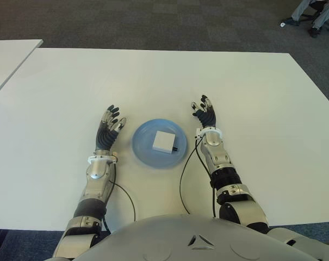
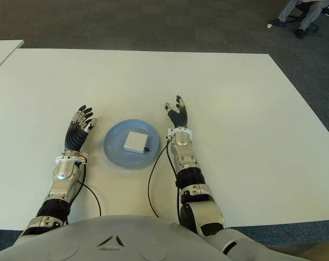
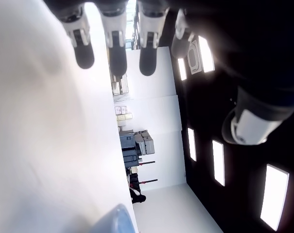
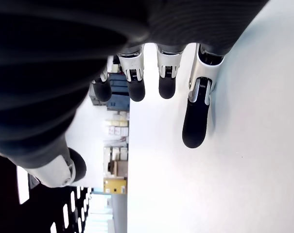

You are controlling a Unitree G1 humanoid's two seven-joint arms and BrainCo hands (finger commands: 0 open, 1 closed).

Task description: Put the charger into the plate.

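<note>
Table (image 1: 251,87): charger (image 1: 165,141) in plate (image 1: 145,152), between empty robot hands.

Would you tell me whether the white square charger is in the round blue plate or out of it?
In: the white square charger lies flat inside the round blue plate, and both hands are open and empty.

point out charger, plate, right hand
charger (image 1: 165,141): left eye view, middle of its white top face.
plate (image 1: 144,147): left eye view, bare blue part left of the charger.
right hand (image 1: 206,115): left eye view, middle of the open hand.
</note>
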